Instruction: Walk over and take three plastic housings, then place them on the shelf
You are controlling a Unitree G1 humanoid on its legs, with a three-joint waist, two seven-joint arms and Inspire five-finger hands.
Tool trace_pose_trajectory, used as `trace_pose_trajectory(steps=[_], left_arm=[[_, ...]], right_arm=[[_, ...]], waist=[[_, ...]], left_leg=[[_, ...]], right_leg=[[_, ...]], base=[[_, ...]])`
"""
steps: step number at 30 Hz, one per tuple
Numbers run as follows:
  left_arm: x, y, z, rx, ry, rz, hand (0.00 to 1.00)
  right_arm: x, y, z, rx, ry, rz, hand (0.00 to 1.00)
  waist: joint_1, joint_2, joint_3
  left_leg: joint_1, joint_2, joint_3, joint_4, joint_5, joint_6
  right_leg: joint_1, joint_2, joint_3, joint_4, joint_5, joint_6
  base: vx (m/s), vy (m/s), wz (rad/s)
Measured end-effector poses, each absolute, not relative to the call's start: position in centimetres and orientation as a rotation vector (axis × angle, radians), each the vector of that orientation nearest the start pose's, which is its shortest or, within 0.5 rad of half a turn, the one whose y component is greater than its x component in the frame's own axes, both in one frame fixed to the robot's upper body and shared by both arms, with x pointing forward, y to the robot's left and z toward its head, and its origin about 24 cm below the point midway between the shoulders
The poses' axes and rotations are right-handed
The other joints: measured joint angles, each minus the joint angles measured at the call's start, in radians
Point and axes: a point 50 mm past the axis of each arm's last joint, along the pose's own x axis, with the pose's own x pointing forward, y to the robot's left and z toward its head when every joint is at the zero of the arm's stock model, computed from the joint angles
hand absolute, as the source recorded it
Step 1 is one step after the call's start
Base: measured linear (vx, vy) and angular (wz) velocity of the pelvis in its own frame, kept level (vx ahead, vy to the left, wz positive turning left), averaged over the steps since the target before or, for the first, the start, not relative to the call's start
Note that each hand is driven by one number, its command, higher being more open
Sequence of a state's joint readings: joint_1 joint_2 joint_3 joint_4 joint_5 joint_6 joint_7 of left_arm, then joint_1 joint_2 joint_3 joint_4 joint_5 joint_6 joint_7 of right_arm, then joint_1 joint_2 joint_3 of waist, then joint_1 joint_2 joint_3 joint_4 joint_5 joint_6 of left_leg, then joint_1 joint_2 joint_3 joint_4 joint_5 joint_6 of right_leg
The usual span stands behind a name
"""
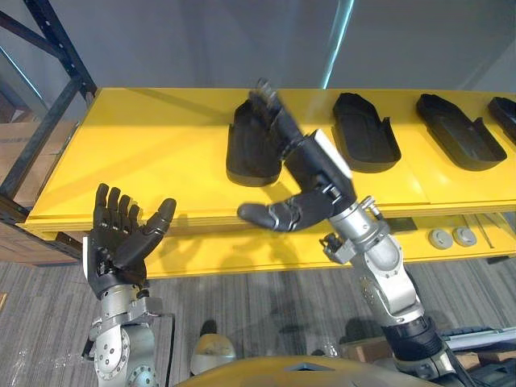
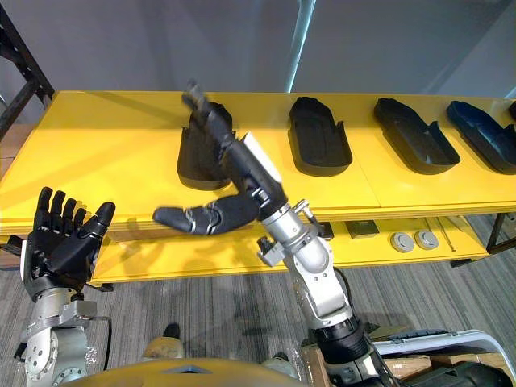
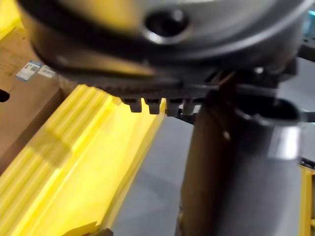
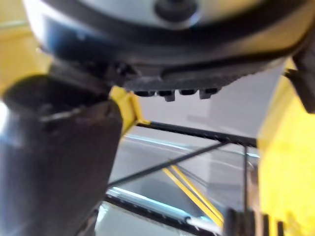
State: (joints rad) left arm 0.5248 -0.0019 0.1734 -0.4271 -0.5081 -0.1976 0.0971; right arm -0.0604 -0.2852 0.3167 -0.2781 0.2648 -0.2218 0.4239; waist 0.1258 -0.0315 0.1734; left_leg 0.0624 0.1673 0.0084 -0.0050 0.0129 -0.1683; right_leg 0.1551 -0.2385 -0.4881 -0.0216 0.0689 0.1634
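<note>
The right hand [image 1: 317, 171] spreads wide over the shelf's [image 1: 145, 145] leftmost housing [image 1: 244, 157]; the left hand [image 1: 119, 242] is open by its front edge.

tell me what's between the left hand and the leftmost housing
Only bare yellow shelf: in the left eye view nothing lies between the left hand and the leftmost housing. The right hand hangs over that housing.

Blurred reach, cropped row
The right hand [image 1: 310, 165] has blurred fingers [image 1: 270, 105] covering part of the leftmost housing [image 1: 242, 153]; the far-right housing [image 1: 505, 113] is cropped at the right edge.
</note>
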Motion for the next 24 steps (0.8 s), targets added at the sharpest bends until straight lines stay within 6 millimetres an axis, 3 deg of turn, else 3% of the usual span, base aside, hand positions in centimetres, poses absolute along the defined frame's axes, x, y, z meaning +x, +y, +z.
trace_pose_trajectory(steps=[5, 15, 24], left_arm=[[13.8, 22.7, 6.0, -0.375, -0.171, 0.442, 1.0], [13.9, 22.3, 5.9, -0.384, -0.165, 0.431, 1.0], [13.7, 21.9, 5.6, -0.391, -0.144, 0.413, 1.0]], right_arm=[[22.6, -8.9, 8.8, -0.062, -0.279, 0.872, 1.0], [23.6, -9.5, 7.4, -0.09, -0.239, 0.724, 1.0], [24.8, -10.4, 6.6, -0.119, -0.218, 0.623, 1.0]], waist=[[0.003, 0.0, 0.0], [0.007, 0.003, 0.001], [0.008, 0.032, 0.016]], left_leg=[[-0.001, 0.0, 0.0, 0.0, 0.0, 0.0], [-0.017, -0.002, -0.02, 0.001, 0.001, 0.0], [-0.038, -0.005, -0.05, 0.001, 0.014, 0.0]], right_leg=[[-0.001, 0.0, 0.0, 0.0, 0.001, 0.001], [0.0, 0.0, -0.02, 0.0, 0.0, 0.0], [-0.001, 0.0, -0.05, 0.002, -0.002, -0.001]], base=[[0.0, 0.0, 0.0], [0.0, 0.0, 0.05], [-0.01, 0.003, 0.1]])
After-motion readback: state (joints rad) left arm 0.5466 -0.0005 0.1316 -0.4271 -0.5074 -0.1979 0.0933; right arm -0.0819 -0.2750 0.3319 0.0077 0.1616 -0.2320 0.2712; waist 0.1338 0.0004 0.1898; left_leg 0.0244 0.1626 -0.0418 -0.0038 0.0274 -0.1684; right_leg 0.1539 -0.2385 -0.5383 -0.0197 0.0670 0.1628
